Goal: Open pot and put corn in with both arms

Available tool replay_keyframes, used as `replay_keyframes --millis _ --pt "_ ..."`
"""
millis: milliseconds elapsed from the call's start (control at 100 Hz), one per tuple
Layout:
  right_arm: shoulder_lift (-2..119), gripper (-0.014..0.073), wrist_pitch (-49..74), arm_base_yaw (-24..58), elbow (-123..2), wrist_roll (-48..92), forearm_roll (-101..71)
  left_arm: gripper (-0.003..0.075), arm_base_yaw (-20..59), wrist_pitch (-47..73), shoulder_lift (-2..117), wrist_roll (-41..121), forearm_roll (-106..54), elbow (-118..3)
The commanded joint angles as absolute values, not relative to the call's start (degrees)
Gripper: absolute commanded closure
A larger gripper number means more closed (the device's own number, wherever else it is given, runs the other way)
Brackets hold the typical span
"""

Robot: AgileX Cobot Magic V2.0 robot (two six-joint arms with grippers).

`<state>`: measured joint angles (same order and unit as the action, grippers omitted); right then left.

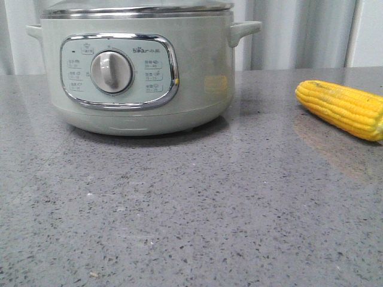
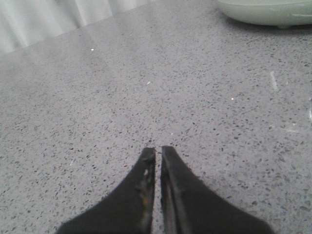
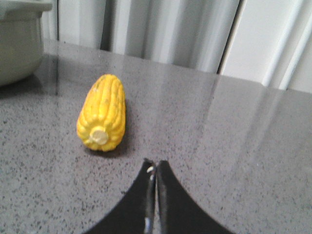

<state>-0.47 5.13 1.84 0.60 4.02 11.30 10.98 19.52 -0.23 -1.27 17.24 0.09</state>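
On the far left of the grey speckled worktop (image 1: 191,215) stands the pale-green pot (image 1: 197,72), lid on, its steel rim at the top edge of the front view. Its chrome-framed panel (image 1: 119,70) faces forward with a round dial (image 1: 111,72) in the middle; to the upper right of the dial the brand reads "Bear", and the small labels around it are too fine to read. The corn (image 1: 344,109) lies on the worktop to the right, well apart from the pot. The left claw (image 2: 158,150) hangs over bare worktop, fingers almost together, holding nothing. The right claw (image 3: 154,165) is pinched narrow and empty, just near the corn's stub end.
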Motion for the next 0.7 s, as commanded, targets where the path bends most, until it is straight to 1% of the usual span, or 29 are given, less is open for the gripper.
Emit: replay_keyframes --millis 0,180,690 --pt "-1.7 0.0661 -1.8 1.6 1.7 4.0 11.9 0.0741 10.9 16.6 -2.1 -1.8 17.6 0.5" --pt "-1.7 0.0661 -4.9 1.6 1.7 4.0 11.9 0.0741 10.9 16.6 -2.1 -1.8 17.6 0.5" --pt "-1.7 0.0661 -2.2 1.6 1.7 4.0 11.9 0.0741 10.9 16.5 -2.1 -1.8 17.6 0.5"
